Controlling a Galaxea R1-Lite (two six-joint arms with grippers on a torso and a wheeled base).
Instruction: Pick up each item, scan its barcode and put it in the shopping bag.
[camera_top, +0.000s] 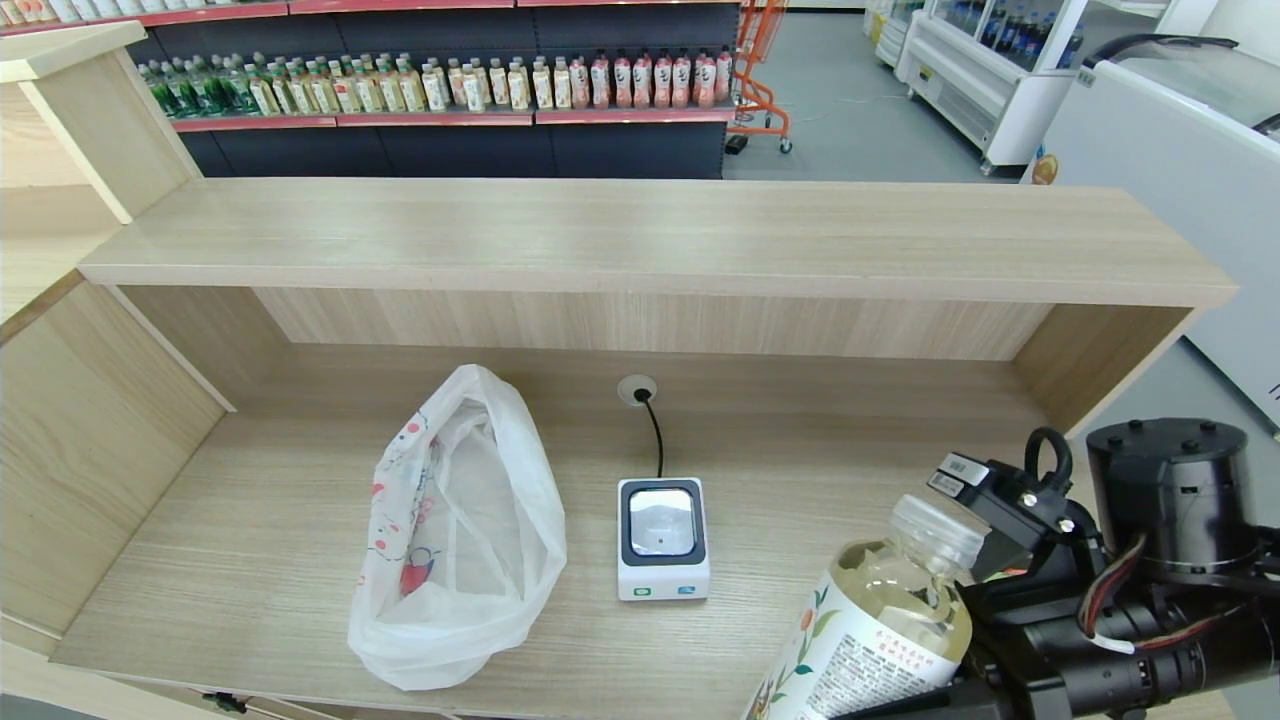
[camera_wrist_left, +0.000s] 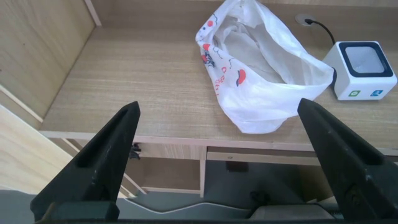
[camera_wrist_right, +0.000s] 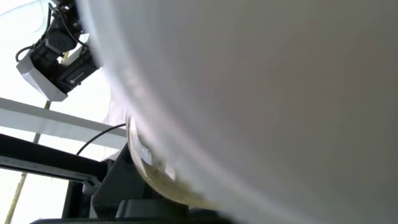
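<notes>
A clear bottle (camera_top: 880, 620) of pale yellow drink, with a white fruit-printed label and a clear cap, hangs tilted over the counter's front right corner. My right gripper (camera_top: 985, 610) is shut on it, and the bottle's cap lies close against the right wrist camera. A white shopping bag (camera_top: 460, 530) with red print lies open on the counter's left half. The white barcode scanner (camera_top: 662, 535) sits just right of it, window facing up. My left gripper (camera_wrist_left: 217, 165) is open and holds nothing, off the counter's front edge, with the bag (camera_wrist_left: 261, 68) and scanner (camera_wrist_left: 364, 68) beyond it.
The wooden counter (camera_top: 800, 460) is walled at the back and both sides, with a raised ledge (camera_top: 640, 235) above. A black cable (camera_top: 655, 430) runs from the scanner to a hole at the back. Store shelves of bottles (camera_top: 450, 85) stand behind.
</notes>
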